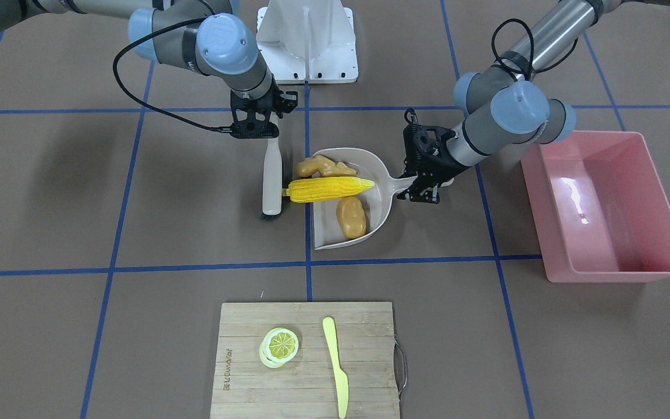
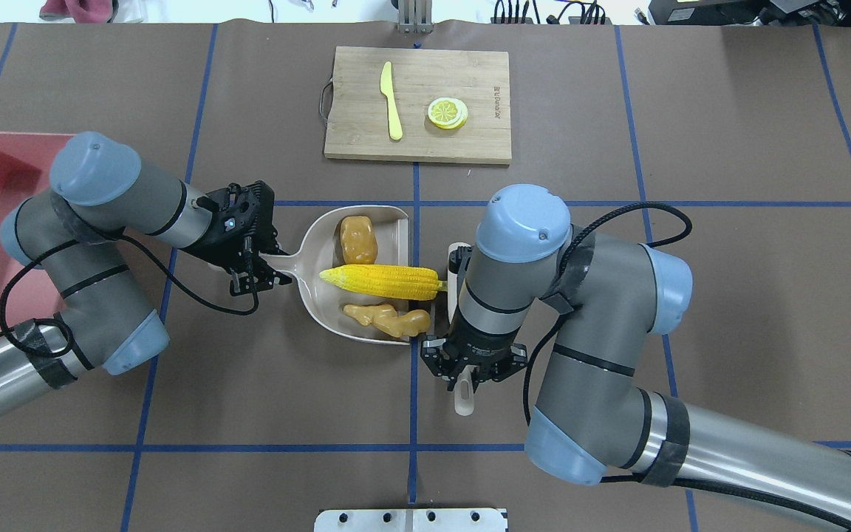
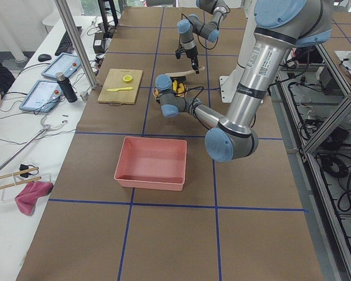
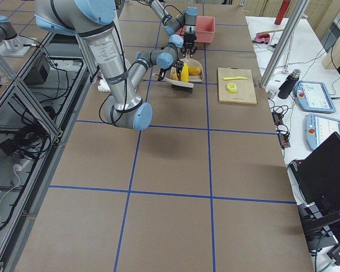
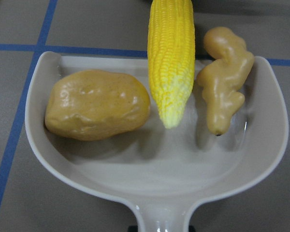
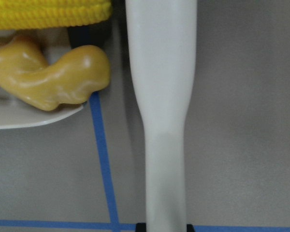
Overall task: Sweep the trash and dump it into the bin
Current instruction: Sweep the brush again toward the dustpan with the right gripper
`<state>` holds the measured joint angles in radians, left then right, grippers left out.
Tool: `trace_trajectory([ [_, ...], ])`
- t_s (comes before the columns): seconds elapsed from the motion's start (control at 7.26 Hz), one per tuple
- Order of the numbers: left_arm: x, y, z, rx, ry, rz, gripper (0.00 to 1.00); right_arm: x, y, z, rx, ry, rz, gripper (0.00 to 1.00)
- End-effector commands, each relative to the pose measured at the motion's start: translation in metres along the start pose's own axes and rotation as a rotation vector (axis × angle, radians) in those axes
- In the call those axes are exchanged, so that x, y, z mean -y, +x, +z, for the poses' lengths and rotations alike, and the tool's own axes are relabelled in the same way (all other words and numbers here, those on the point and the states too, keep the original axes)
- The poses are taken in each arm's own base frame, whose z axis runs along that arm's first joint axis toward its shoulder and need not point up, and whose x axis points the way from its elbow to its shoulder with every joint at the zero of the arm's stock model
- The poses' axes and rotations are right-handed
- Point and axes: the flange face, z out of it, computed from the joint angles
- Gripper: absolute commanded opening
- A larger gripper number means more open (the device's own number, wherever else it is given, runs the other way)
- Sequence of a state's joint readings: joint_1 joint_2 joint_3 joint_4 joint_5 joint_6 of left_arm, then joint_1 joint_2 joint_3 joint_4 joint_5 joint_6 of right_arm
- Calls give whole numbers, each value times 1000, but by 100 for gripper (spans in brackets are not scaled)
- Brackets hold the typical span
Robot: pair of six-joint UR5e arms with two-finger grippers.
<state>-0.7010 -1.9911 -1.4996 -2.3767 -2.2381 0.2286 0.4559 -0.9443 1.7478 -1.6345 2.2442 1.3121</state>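
A beige dustpan (image 1: pixel 382 187) lies on the table with a yellow corn cob (image 1: pixel 329 189), a tan ginger root (image 1: pixel 323 167) and an orange-brown potato (image 1: pixel 351 217) in it. The corn's stalk end sticks out over the pan's open lip and touches the white brush (image 1: pixel 272 174). My left gripper (image 2: pixel 259 270) is shut on the dustpan handle. My right gripper (image 2: pixel 466 373) is shut on the brush handle (image 6: pixel 162 96) and holds the brush nearly level across the pan's mouth. The left wrist view shows the potato (image 5: pixel 96 105), corn (image 5: pixel 171 53) and ginger (image 5: pixel 227 77). The pink bin (image 1: pixel 614 227) stands empty beyond my left arm.
A wooden cutting board (image 1: pixel 312 390) at the far edge carries a lemon slice (image 1: pixel 280 344) and a pale yellow knife (image 1: pixel 336 366). The white robot base (image 1: pixel 307 41) stands between the arms. Blue tape lines cross the brown table.
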Motion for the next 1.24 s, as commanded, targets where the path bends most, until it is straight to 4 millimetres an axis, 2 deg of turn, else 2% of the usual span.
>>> trace_trajectory([
  [0.0, 0, 0, 0, 0, 0, 0, 0, 3, -36, -4, 15, 1, 18, 0],
  [0.14, 0, 0, 0, 0, 0, 0, 0, 5, -56, -8, 22, 3, 32, 0],
  [0.28, 0, 0, 0, 2, 0, 0, 0, 7, -63, -10, 26, 1, 34, 0],
  [0.55, 1, 0, -1, 0, 1, -1, 0, 16, -48, -54, 79, -21, 56, 0],
  [0.69, 4, 1, -2, 0, 6, 2, 0, 14, -26, -81, 80, -20, 79, 0],
  [0.83, 5, 2, -3, -2, 10, 3, 0, 1, -9, -102, 77, -10, 89, 0],
  [0.96, 8, 3, -5, -3, 17, -15, 0, 2, 6, -120, 71, 7, 99, 0],
  [1.1, 15, 6, -10, -2, 30, -20, 0, 9, 36, -131, 53, 26, 73, 0],
])
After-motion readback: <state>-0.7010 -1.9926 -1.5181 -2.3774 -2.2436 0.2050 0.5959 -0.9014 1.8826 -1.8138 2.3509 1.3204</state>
